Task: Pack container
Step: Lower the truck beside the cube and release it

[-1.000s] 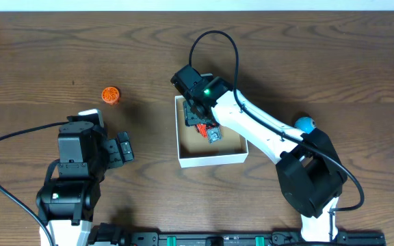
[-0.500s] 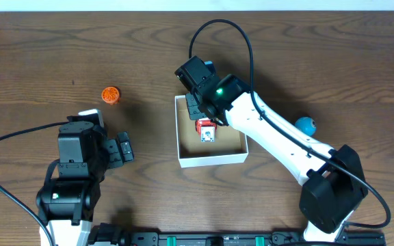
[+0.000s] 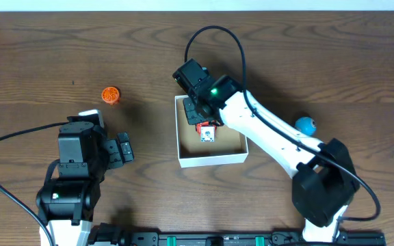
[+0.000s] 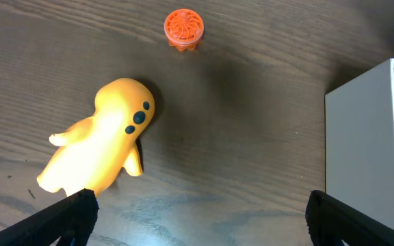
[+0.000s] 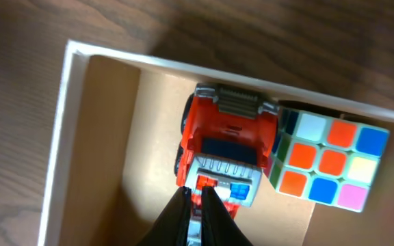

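The right claw [image 5: 195,205] hangs inside the container [image 5: 57,150], fingers pressed together but for a sliver, tips right at the near end of a red toy truck [image 5: 228,147]. Whether they nip the truck cannot be told from the wrist view. A second ago the truck hung tilted under this claw above the cardboard floor. It now looks level in the box, running straight ahead of the tips, with a Rubik's cube [image 5: 330,164] touching its side to the claw's right and the white wall well off to the claw's left. Over the last half second the truck has not shifted, while the arm has swayed slightly above it.

That likely means the truck is delivered, and a second item is packed beside the cube.

The left claw [image 4: 204,215] is spread wide and holds nothing above the desk [image 4: 252,102]. An orange ghost-like figure [image 4: 104,147] lies ahead of it and to its left. A small orange ribbed disc [image 4: 183,29] sits farther ahead, and the container's near wall stands off to its right. A blue ball [image 3: 306,125] rests on the desk behind the right claw, beside that arm, still unpacked.
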Tool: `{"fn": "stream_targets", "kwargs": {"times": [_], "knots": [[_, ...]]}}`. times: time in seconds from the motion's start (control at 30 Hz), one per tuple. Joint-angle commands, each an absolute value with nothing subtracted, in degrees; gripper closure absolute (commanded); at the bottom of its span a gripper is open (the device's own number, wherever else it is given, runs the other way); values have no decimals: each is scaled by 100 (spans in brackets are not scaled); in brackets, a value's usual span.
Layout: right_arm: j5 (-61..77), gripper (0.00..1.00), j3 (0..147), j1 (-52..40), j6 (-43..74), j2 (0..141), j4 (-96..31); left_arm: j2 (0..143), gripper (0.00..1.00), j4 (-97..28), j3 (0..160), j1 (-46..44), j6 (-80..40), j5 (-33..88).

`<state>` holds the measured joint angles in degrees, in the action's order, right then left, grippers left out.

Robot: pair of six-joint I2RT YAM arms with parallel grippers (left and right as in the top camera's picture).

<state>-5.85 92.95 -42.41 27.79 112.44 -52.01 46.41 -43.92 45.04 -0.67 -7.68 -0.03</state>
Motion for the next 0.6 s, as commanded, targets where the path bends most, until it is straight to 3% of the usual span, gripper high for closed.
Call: {"fn": "stream_targets", "kwargs": {"times": [0.0, 0.57], "knots": [[-556, 91, 9354, -4283, 2689, 11498, -5201, 4646, 2, -4414, 4619, -84, -738, -47], [-965, 91, 9378, -4217, 2512, 11681, -5015, 4648, 2, -4416, 4619, -84, -738, -47]]}}
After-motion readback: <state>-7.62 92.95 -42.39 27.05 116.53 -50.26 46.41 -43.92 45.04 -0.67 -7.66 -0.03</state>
